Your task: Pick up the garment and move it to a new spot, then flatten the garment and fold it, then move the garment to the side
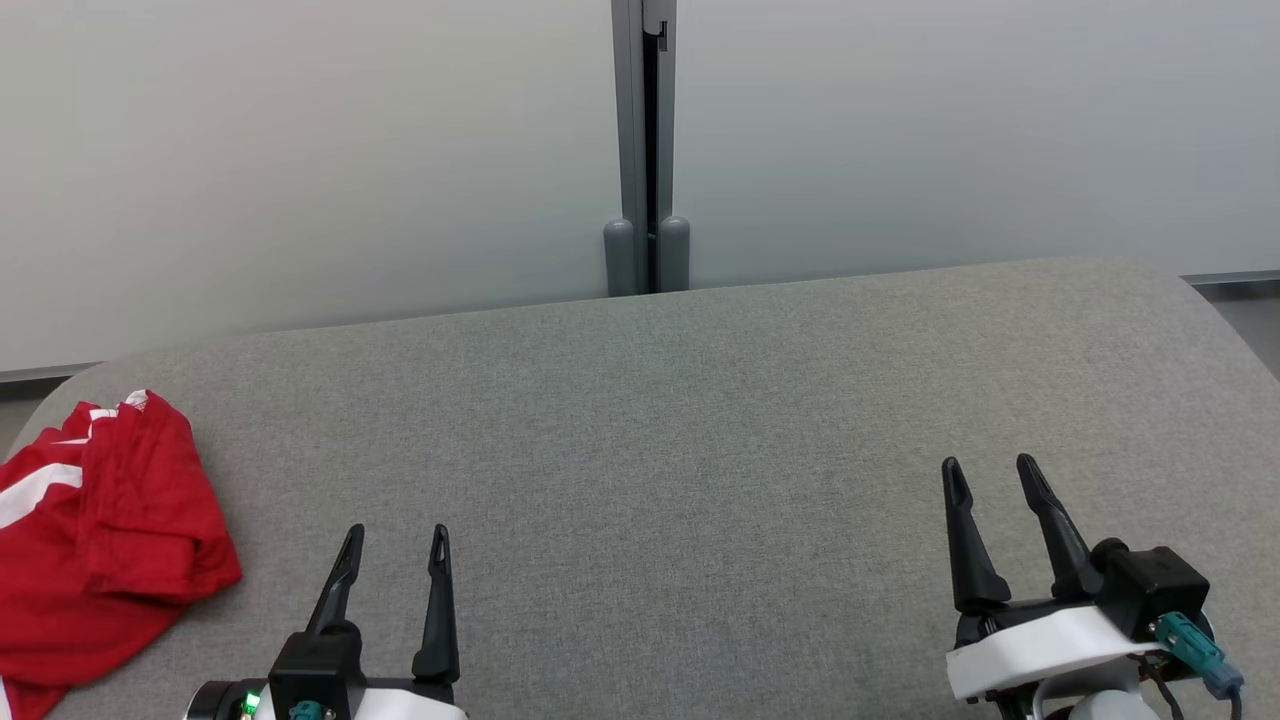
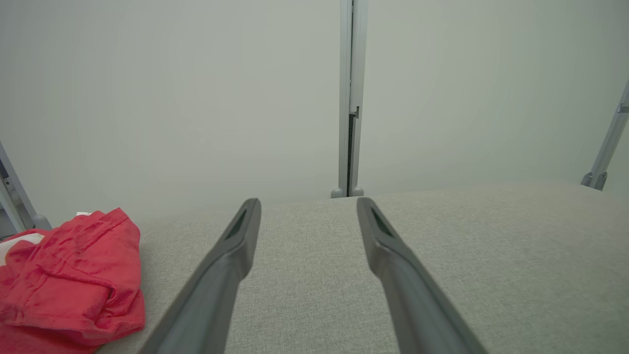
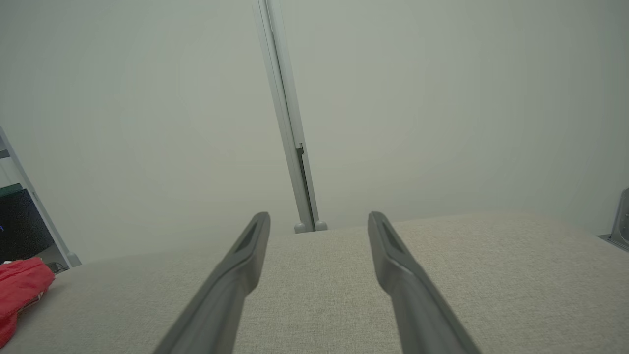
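The garment [image 1: 100, 540] is red with white stripes and lies crumpled at the far left edge of the grey fabric surface [image 1: 700, 420]. The left wrist view has the garment [image 2: 69, 285] at its lower left, and the right wrist view has the garment [image 3: 19, 290] at its far left edge. My left gripper [image 1: 395, 540] stands open just right of the garment, apart from it, with nothing between its fingers. My right gripper [image 1: 990, 470] stands open over the right part of the surface, holding nothing.
A pale partition wall [image 1: 300, 150] with a grey vertical post [image 1: 645, 150] rises behind the surface's far edge. The surface's rounded corners fall away at far left and far right. A grey frame leg [image 2: 607, 142] stands off to the right.
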`<state>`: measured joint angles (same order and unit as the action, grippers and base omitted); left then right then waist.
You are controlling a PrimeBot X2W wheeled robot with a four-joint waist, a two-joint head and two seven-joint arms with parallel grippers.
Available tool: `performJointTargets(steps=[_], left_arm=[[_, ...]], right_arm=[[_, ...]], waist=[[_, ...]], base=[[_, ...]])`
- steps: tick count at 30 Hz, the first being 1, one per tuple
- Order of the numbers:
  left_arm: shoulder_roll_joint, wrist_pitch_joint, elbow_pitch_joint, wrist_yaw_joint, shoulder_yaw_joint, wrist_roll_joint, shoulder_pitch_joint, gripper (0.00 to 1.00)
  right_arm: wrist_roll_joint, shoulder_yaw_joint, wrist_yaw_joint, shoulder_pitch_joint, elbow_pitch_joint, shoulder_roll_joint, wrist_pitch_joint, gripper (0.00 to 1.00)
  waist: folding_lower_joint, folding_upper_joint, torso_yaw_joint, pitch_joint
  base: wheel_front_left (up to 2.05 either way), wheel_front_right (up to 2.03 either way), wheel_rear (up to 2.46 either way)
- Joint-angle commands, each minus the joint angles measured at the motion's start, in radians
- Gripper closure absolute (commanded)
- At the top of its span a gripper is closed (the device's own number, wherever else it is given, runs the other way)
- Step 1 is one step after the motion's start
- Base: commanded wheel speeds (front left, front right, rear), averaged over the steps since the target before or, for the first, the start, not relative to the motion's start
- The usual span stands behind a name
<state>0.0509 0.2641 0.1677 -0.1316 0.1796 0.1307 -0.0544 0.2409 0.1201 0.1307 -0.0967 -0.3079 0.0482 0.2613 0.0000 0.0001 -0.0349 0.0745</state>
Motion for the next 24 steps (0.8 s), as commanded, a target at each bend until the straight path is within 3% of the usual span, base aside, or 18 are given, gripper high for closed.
performJointTargets(steps=[1,13,17,24], left_arm=[[0.002,0.001,-0.006,0.008,-0.006,-0.007,-0.006,0.0],[0.002,0.001,0.0,0.017,0.002,0.002,-0.002,0.0],[0.001,0.001,0.005,0.012,0.003,0.0,-0.006,0.0],[0.001,0.001,0.008,0.011,-0.021,-0.017,-0.017,0.0]], right_arm=[[-0.005,0.004,0.0,-0.008,-0.003,0.004,0.006,0.0],[0.012,0.007,0.0,0.001,-0.017,0.003,0.006,0.0],[0.015,0.028,0.0,0.009,-0.02,0.004,0.006,0.0],[0.036,0.07,0.0,0.033,-0.02,0.003,0.004,0.0]], waist=[[0.0,-0.0001,0.0,0.0],[0.0,-0.0001,0.025,0.001],[0.0,-0.0001,0.071,0.003],[0.0,-0.0001,0.211,0.01]], base=[[0.0,0.0,0.0],[0.0,0.0,0.0],[0.0,0.0,0.0],[0.0,0.0,0.0]])
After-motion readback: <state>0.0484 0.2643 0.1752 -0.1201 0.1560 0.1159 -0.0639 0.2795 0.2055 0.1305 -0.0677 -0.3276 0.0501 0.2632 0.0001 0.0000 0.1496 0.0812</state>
